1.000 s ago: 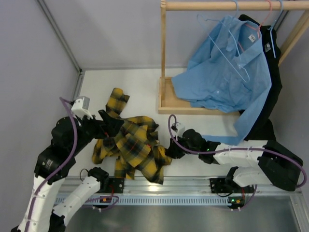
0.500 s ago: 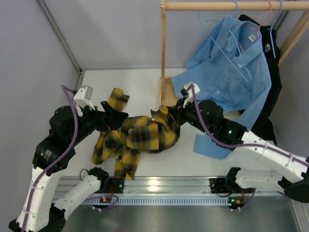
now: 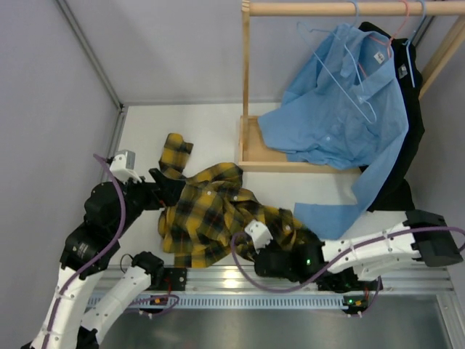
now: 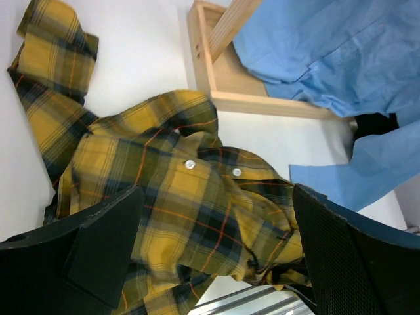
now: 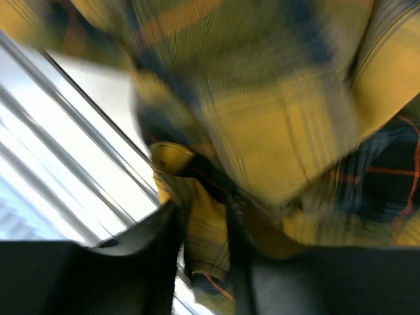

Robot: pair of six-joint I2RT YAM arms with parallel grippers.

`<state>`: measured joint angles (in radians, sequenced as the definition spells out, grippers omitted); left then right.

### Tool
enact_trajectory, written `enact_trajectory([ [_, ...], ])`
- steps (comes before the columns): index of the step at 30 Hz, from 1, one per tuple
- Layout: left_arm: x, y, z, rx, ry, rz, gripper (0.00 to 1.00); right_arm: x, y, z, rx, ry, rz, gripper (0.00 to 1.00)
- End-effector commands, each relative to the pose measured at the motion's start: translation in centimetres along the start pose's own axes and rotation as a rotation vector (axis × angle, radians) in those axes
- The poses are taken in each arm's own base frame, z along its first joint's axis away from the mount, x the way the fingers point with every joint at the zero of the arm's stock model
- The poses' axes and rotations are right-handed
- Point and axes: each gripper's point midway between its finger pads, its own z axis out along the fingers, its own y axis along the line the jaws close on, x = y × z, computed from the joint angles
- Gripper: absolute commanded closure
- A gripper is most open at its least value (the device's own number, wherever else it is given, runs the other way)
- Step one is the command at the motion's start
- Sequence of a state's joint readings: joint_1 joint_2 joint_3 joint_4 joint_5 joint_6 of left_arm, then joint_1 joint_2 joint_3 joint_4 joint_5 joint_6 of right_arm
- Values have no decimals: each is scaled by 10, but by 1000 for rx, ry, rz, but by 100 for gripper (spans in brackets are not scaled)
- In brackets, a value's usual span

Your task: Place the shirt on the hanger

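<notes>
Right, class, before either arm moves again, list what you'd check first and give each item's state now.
1. Grip of right claw on the shirt: not ok, opening and letting go.
2. Grip of left claw: not ok, open.
3. Shirt spread flat: not ok, crumpled.
4. Pale-blue hanger off the rail: not ok, hanging there.
5. Blue sleeve apart from the shirt: cannot tell.

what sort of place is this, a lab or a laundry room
Probably a robot lab cell, not a home: two arms bolted to a metal rail, plain grey partition walls, and a small wooden clothes rack on the table.
</notes>
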<state>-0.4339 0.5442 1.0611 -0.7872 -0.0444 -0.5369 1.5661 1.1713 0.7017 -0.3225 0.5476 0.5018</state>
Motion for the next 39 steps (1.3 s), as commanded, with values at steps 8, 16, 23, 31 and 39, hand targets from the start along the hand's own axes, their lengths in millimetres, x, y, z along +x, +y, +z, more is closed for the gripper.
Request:
enact_trajectory([
  [8, 34, 23, 11, -36, 34, 11, 2, 9, -1, -50, 248, -123, 208, 16],
  [16, 54, 28, 25, -41, 116, 43, 2, -8, -61, -84, 214, -205, 529, 26],
  [23, 60, 28, 26, -24, 124, 41, 2, 15, -103, -80, 265, -203, 692, 44],
  [31, 62, 21, 25, 17, 138, 47, 2, 66, -111, -53, 421, -32, 668, 49],
  [39, 62, 19, 23, 34, 133, 50, 2, 85, -105, -21, 397, 48, 665, 60],
])
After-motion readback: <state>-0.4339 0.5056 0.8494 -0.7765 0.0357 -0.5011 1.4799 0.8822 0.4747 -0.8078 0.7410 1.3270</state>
